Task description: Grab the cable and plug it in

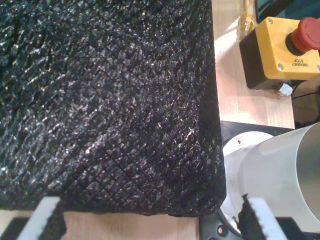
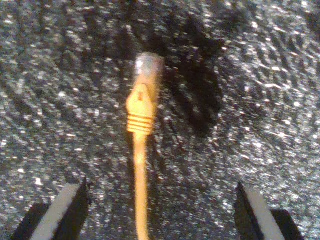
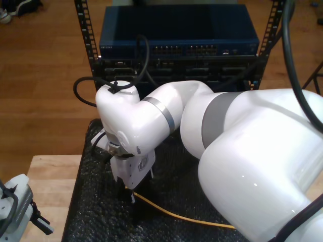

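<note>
1. The cable (image 2: 138, 150) lies on the black foam mat (image 2: 260, 100). In the second wrist view its clear plug (image 2: 148, 67) points away from the camera, with the ribbed orange boot just behind it. In the exterior view the yellow cord (image 3: 176, 214) runs from under the big arm's gripper toward the exterior view's right, along the near part of the mat.

2. My second gripper (image 2: 160, 205) hovers over the cable with its jaws spread wide. One padded finger (image 2: 67, 205) stands on each side of the cord and neither touches it. Judgement: the jaws straddle the cord just behind the boot so that closing would pinch the cord near the plug, leaving the plug free ahead for insertion.

3. My first gripper (image 1: 150, 220) also has its fingers apart and holds nothing. It hangs over the mat's edge (image 1: 212, 100), near a yellow emergency-stop box (image 1: 282, 47) on the wooden table (image 1: 250, 105). Judgement: parked clear of the work.

4. A blue network switch (image 3: 179, 38) with rows of ports sits in the rack at the far side in the exterior view. Judgement: probably the socket target; the plug points roughly that way.

5. Step in hand, by judgement: the grab is not yet made. Risk: the thin cord may roll or twist between the pads, skewing the plug.
</note>
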